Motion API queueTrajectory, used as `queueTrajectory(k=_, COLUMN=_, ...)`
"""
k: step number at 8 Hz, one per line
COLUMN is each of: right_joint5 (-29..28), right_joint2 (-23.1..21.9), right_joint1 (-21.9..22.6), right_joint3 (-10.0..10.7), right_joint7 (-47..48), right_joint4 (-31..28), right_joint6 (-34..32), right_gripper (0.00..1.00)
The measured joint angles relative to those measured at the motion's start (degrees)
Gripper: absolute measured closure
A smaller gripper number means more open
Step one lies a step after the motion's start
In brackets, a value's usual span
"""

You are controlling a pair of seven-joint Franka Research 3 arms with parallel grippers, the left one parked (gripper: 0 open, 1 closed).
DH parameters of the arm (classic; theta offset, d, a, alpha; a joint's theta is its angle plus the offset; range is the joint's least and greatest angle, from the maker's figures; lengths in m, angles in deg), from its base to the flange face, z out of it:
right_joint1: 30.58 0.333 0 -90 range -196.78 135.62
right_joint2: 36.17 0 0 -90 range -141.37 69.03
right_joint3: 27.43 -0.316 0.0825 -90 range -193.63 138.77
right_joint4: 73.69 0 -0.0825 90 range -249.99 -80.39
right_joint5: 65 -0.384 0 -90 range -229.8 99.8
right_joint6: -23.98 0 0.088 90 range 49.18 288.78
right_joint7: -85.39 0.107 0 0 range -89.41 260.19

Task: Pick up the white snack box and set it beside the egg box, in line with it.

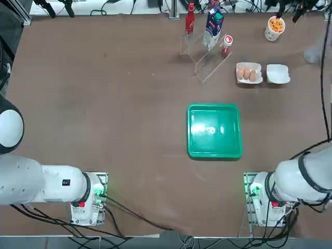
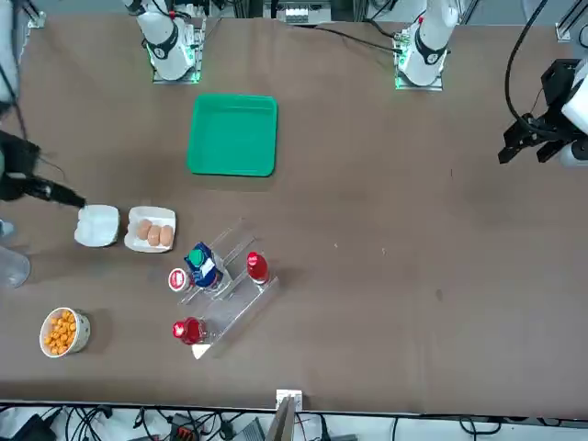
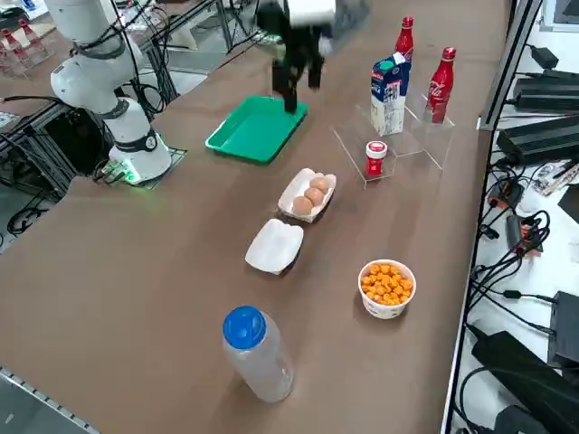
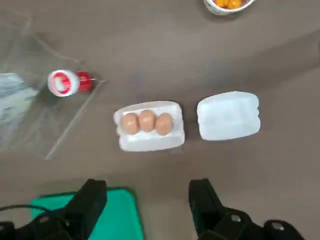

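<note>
Brown tabletop (image 1: 104, 104) is lying cluttered; I'm hovering the right gripper (image 4: 145, 205), fingers spread wide and empty, high above the egg box and snack box. The white snack box (image 4: 228, 115) is sitting just beside the egg box (image 4: 149, 125), so I'm risking nudging the eggs while descending.

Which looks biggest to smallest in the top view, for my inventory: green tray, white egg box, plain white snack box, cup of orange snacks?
1. Green tray.
2. Egg box and snack box, alike.
3. Cup of orange snacks.
</note>
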Motion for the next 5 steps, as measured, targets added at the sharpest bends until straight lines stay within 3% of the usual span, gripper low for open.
queueTrajectory(k=2, right_joint5=0.1, right_joint2=-0.9, right_joint1=0.6, right_joint3=-1.2, right_joint7=-2.8, right_joint4=8.9, right_joint6=-9.1, right_gripper=0.00)
queueTrajectory(k=3, right_joint5=0.6, right_joint2=-2.8, right_joint1=1.3, right_joint3=-1.7, right_joint7=-5.4, right_joint4=9.0, right_joint6=-11.5, right_gripper=0.00)
queueTrajectory(k=5, right_joint5=2.3, right_joint2=-10.1, right_joint1=3.4, right_joint3=-1.7, right_joint7=-7.9, right_joint4=-2.1, right_joint6=-7.2, right_gripper=0.00)
